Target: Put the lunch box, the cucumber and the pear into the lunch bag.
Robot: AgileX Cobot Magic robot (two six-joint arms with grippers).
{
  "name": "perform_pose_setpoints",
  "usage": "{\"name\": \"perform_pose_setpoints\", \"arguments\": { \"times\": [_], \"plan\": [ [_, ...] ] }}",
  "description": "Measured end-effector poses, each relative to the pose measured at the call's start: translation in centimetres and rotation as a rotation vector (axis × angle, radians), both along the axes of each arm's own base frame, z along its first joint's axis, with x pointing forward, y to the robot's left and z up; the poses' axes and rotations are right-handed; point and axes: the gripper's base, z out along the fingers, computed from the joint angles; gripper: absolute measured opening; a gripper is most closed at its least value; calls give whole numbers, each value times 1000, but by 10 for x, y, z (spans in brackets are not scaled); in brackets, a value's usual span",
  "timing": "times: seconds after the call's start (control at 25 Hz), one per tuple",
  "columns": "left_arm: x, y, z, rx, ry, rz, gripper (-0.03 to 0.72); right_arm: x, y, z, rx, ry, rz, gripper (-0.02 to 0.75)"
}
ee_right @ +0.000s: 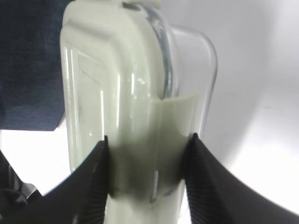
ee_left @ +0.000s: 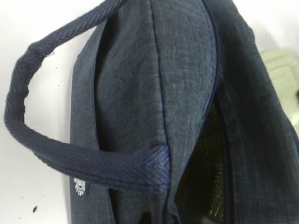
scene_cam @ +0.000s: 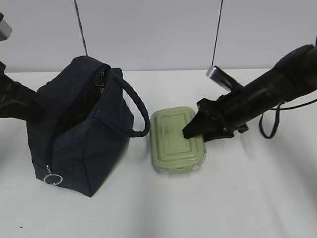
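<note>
The navy lunch bag (scene_cam: 79, 129) stands on the left with its zipper open and its silver ring pull (scene_cam: 53, 179) low at the front. It fills the left wrist view (ee_left: 187, 70), where no fingers show. My left arm (scene_cam: 15, 101) presses against the bag's far left side, and its gripper is shut on the fabric. The lunch box (scene_cam: 171, 136) with its sage-green lid lies just right of the bag. My right gripper (scene_cam: 190, 131) is shut on its right edge, its fingers on either side of the box (ee_right: 121, 84). The cucumber and pear are out of view.
The white table (scene_cam: 198, 208) stretches in front and to the right. The bag's loop handle (scene_cam: 136, 106) arches toward the lunch box. A cable loop (scene_cam: 270, 124) hangs from my right arm. A grey wall stands behind.
</note>
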Motion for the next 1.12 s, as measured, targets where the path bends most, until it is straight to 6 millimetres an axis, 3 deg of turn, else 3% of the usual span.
{"name": "perform_pose_setpoints", "arguments": {
  "times": [0.2, 0.36, 0.4, 0.44, 0.6, 0.72, 0.84, 0.96, 1.12],
  "plan": [
    [0, 0, 0, 1, -1, 0, -16, -4, -13, 63, -11, -131, -22, 333],
    [1, 0, 0, 1, -6, 3, -16, -1, 6, 124, 70, -248, 14, 333],
    [1, 0, 0, 2, -8, 4, -16, -1, 6, 124, 70, -248, 14, 333],
    [1, 0, 0, 1, -10, 6, -16, 1, 24, 147, 105, -293, 35, 333],
    [2, -1, 1, -18, -17, 18, -16, -5, 79, 178, 175, -342, 102, 333],
    [2, -1, 2, -30, -17, 24, -17, -7, 123, 173, 211, -329, 138, 333],
    [2, -1, 2, -32, -17, 25, -17, -4, 156, 145, 199, -292, 152, 333],
    [3, 0, 1, -22, -19, 25, -17, 2, 164, 121, 142, -256, 148, 332],
    [3, -1, 2, -33, -21, 31, -17, 8, 154, 100, -47, -218, 118, 332]
  ]
}}
